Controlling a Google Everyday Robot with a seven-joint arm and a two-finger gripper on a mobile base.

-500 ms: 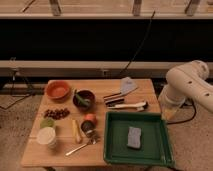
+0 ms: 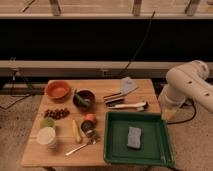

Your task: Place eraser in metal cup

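Observation:
The eraser (image 2: 114, 97), a small flat block with dark, reddish and pale stripes, lies on the wooden table (image 2: 60, 155) right of centre, next to a long white-handled tool (image 2: 129, 105). The metal cup (image 2: 87, 127), small, dark and shiny, stands near the table's middle front, just below a small orange object (image 2: 90, 119). My white arm (image 2: 187, 82) is bent beyond the table's right edge. My gripper (image 2: 169, 111) hangs low at its end, beside the table's right edge. It is well to the right of the eraser and touches nothing.
A green tray (image 2: 137, 116) at the front right holds a grey-blue sponge (image 2: 134, 137). An orange bowl (image 2: 57, 90), a dark brown bowl (image 2: 83, 99), a pale cream cup (image 2: 47, 136), dark berries (image 2: 56, 113), a yellow item (image 2: 76, 131) and a spoon (image 2: 82, 146) fill the left half.

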